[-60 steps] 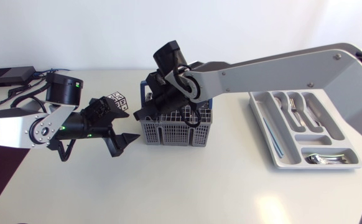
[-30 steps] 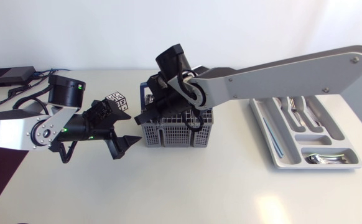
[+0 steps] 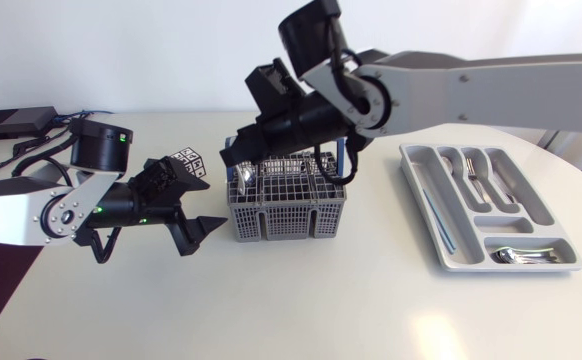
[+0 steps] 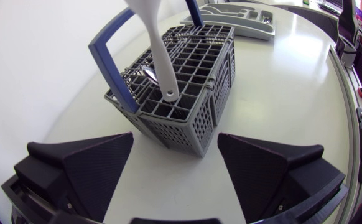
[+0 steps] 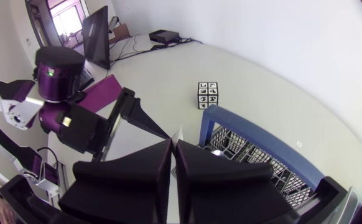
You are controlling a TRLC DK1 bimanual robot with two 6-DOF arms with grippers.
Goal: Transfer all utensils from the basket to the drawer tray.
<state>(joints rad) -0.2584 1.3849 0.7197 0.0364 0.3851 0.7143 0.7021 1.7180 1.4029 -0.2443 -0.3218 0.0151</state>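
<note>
A white utensil (image 4: 158,53) is pinched between the right gripper's (image 5: 173,146) fingers, its lower end at the top grid of the basket (image 3: 286,212). The basket sits mid-table, toward the far edge. The tray (image 3: 499,224) lies near the right edge. The left gripper (image 4: 175,138), fingers spread, is just beside the basket.

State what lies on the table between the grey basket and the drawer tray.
Nothing: in the head view, that stretch of white table between the basket and the drawer tray is bare.
</note>
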